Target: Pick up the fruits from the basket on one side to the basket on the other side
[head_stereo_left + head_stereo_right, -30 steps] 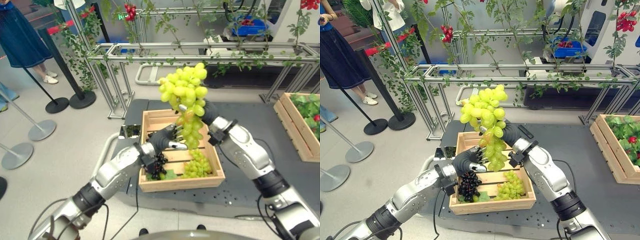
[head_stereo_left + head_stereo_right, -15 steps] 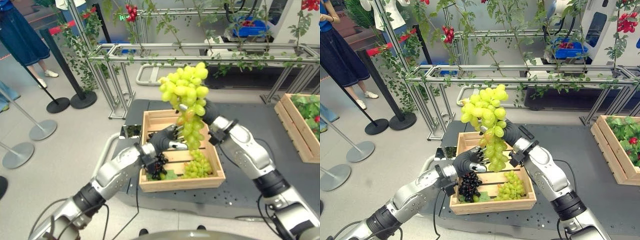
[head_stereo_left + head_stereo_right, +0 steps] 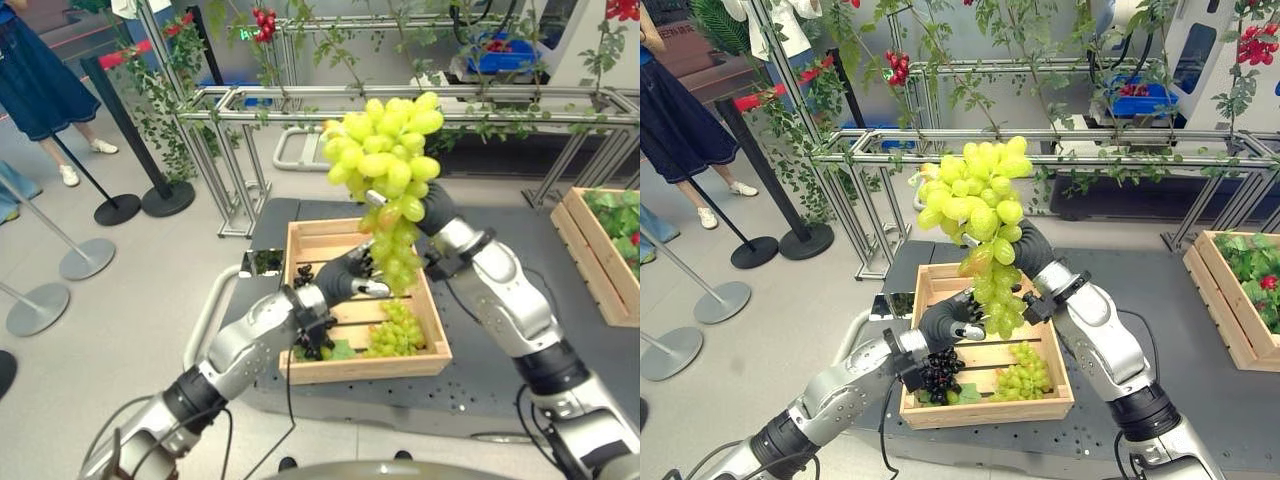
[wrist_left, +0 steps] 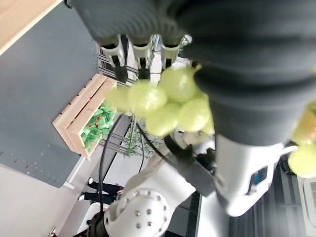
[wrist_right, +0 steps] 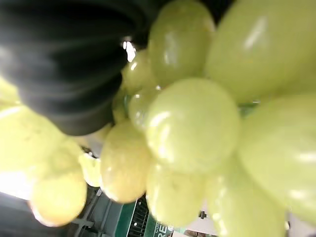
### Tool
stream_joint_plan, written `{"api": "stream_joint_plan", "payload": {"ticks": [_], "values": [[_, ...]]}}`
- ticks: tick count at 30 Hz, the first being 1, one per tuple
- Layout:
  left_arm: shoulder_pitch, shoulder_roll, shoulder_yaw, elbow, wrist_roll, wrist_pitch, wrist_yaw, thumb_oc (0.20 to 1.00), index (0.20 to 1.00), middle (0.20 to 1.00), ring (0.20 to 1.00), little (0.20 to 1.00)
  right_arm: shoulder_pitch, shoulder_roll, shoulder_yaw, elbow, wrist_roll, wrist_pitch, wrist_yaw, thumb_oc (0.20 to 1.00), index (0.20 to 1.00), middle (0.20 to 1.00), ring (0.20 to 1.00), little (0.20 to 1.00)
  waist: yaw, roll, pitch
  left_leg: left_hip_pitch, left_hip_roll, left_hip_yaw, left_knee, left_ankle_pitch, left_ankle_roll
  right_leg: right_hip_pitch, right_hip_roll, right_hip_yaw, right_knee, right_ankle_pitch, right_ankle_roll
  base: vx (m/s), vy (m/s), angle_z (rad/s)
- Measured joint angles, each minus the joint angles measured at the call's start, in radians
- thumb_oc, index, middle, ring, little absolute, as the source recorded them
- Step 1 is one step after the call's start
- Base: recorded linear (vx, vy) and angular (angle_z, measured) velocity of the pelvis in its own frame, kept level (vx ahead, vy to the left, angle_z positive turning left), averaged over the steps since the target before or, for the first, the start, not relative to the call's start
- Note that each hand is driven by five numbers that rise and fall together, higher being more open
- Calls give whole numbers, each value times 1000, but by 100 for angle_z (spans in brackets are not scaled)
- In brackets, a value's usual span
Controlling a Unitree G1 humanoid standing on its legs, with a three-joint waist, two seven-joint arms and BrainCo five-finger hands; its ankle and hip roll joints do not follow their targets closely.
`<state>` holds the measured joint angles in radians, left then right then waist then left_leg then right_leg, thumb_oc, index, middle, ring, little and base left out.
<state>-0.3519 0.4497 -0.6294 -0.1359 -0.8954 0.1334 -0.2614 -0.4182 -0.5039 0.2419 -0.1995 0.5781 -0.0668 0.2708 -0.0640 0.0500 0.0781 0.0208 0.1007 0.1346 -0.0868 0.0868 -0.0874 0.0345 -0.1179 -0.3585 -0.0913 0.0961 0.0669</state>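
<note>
Green grapes (image 3: 388, 165) are seen as one large, dense bunch of pale yellow-green berries, broad at the top and tapering downward into a narrower tail. The bunch is held up in the air above the wooden crate (image 3: 433, 330), raised well clear of its rim. It is gripped from the robot's right side by the right hand (image 3: 432, 208), whose dark cover is pressed against the middle of the bunch; the fingers are hidden behind the berries, so their closure cannot be told for certain. In the right wrist view, glossy berries (image 5: 192, 123) are pressed right up against the dark cover. The lower tail of the bunch is met by the left hand (image 3: 350, 281), whose straight dark-tipped fingers (image 4: 116, 55) are laid against the berries without curling round them.

The wooden crate is set on a dark grey bench (image 3: 500, 380) and is built of pale slats. Inside it, a smaller bunch of green grapes (image 3: 395, 328) is lying toward the right corner nearest the robot, and a cluster of dark, nearly black grapes (image 3: 938, 372) with a green leaf is lying toward the left. A second wooden crate (image 3: 581, 250) is placed at the far right of the bench, well apart from the first, and is filled with green leaves and small red fruit (image 3: 632, 237).
</note>
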Motion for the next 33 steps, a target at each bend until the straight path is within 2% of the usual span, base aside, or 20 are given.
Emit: {"api": "stream_joint_plan", "payload": {"ticks": [21, 25, 29, 33], "values": [[0, 7, 4, -19, -4, 0, 7, 1000, 1000, 1000, 1000, 1000, -14, -24, -2, -57, -56, -16, -12, 200, 200, 200, 200, 200, 2, 4, -3, 2, 0, 1, 0, 0, 0, 1, 0, 4, 0, 0, 0, 0, 0, 0], [0, 28, 49, -26, 4, -4, 7, 1000, 1000, 1000, 1000, 1000, -12, -23, -34, -57, -56, -16, 3, 200, 200, 200, 200, 200, 5, 4, -3, 2, 0, 0, 0, 0, 0, 2, 1, 3, 0, 0, 0, 0, 0, 0], [7, 44, 150, -24, 19, -28, 28, 1000, 1000, 1000, 1000, 1000, -8, -29, -58, -57, -59, -16, 3, 200, 200, 200, 200, 200, 5, 4, -3, 4, 1, -1, 0, 0, 0, 4, 5, 2, 0, -1, 1, 7, -26, 0], [7, 44, 162, -26, 19, -41, 26, 1000, 1000, 1000, 1000, 1000, -8, -28, -70, -57, -78, -16, 3, 200, 200, 200, 200, 200, 12, 4, -3, 4, 0, -4, 0, 0, 0, 9, 4, -7, 0, -1, 1, -8, 1, 5]]}}
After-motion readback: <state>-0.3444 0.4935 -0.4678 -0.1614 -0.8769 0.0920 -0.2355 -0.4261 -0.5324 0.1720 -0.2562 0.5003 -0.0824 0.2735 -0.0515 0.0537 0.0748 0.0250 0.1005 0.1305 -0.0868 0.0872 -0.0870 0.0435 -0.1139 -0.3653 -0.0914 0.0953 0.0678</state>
